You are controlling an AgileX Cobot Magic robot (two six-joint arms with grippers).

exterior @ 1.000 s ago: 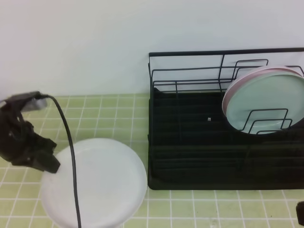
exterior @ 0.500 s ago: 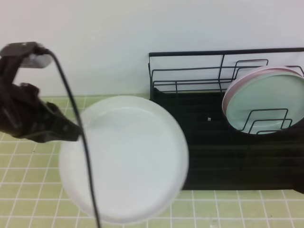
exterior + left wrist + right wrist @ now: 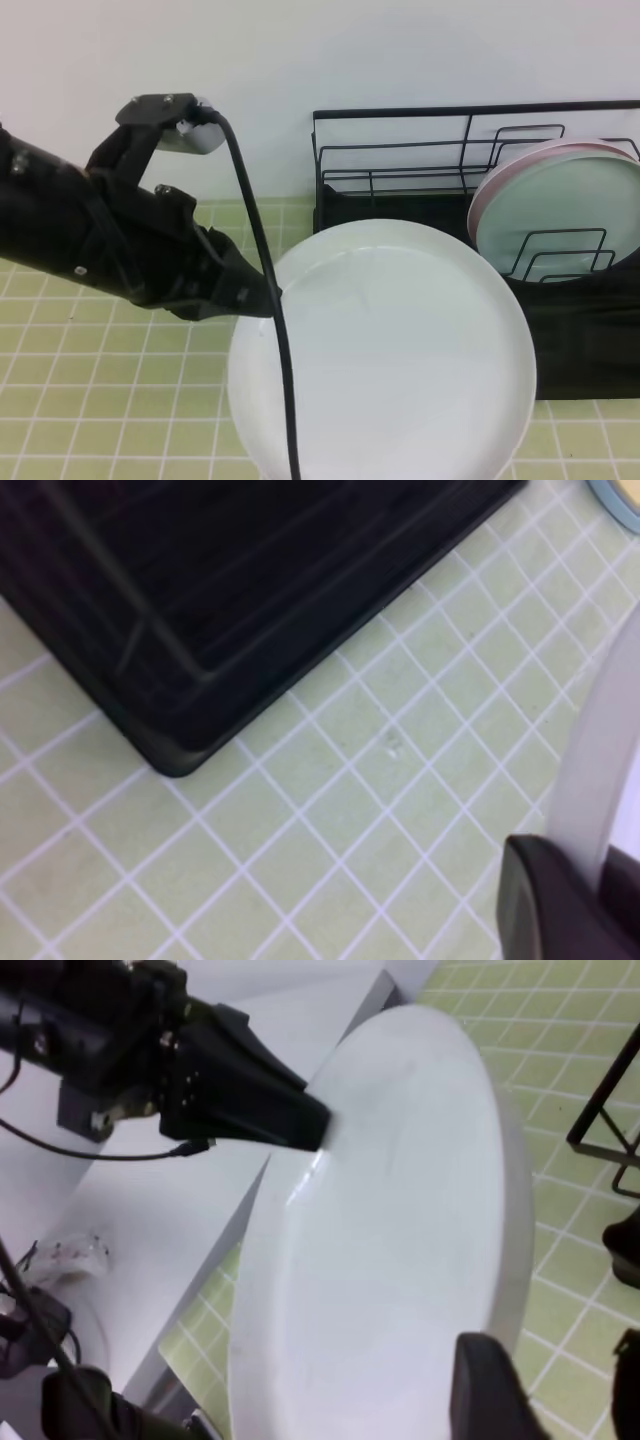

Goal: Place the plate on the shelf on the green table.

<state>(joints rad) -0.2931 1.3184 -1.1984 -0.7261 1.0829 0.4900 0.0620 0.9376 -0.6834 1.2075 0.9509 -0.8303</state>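
Gripping plate [image 3: 400, 350] rim, left gripper [image 3: 262, 296] raised

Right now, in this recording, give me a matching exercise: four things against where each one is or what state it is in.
Things:
1. white plate
2. pink-rimmed plate
3. rack
4. left gripper

States:
A. standing between the rack's wires
B. shut on a rim
C. sitting on the green tiles
D. held above the table

Pairs: 1-D, 2-A, 3-C, 4-B

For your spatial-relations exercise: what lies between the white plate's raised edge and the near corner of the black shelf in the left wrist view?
Only bare green table tiles lie between the plate and the shelf there.
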